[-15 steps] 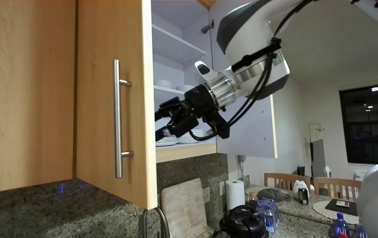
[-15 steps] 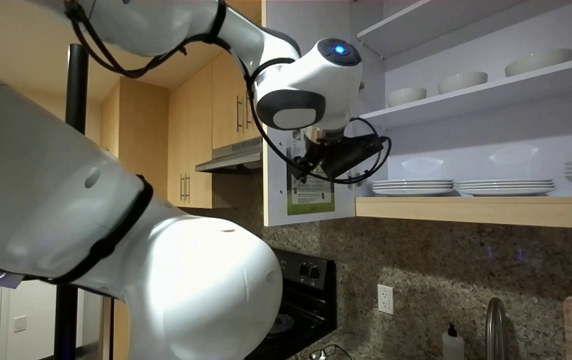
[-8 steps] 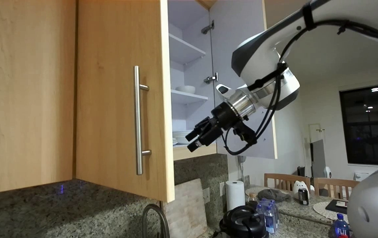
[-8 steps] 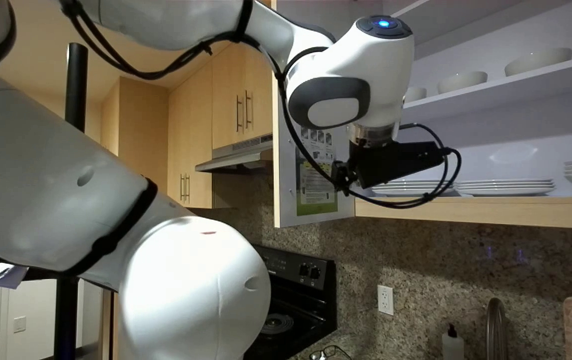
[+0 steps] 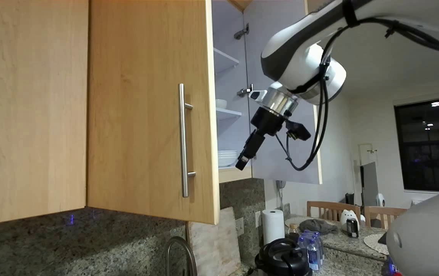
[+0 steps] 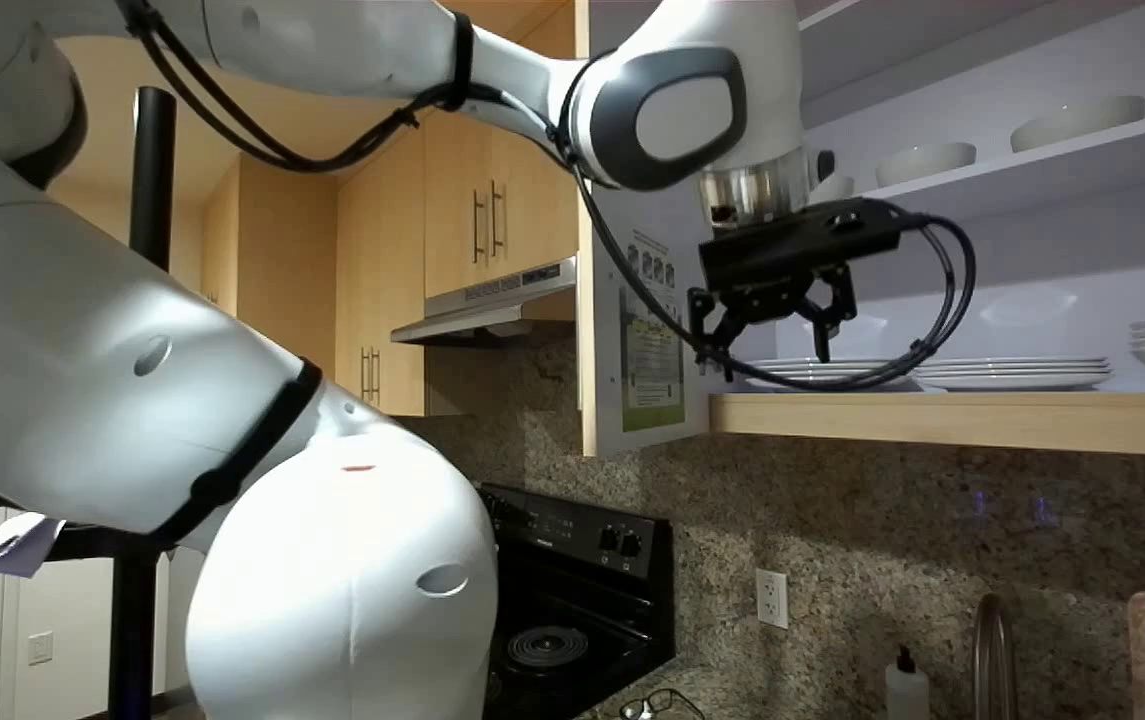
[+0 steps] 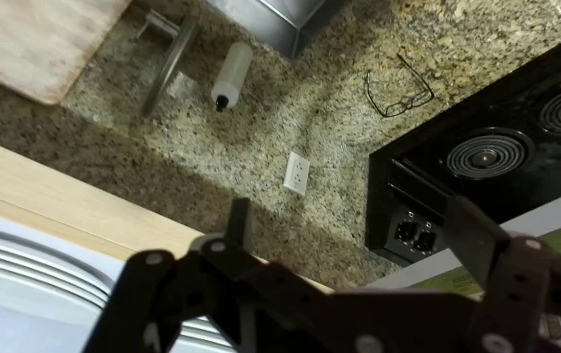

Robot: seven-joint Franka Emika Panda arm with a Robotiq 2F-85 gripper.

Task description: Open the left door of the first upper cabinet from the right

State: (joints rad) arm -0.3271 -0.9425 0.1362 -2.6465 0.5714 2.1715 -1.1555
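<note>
In both exterior views the cameras share the left door (image 5: 146, 115), seen from close by its outer side and, past the arm (image 6: 342, 580), from its inner side, while the wrist view looks down past the hand (image 7: 353, 228) onto the tabletop (image 7: 456, 39).

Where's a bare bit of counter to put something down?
In the wrist view, bare counter shows between the pump bottle, sink and eyeglasses. Another bare patch lies between the eyeglasses and stove. It's crowded where the faucet stands between the pump bottle and cutting board.
</note>
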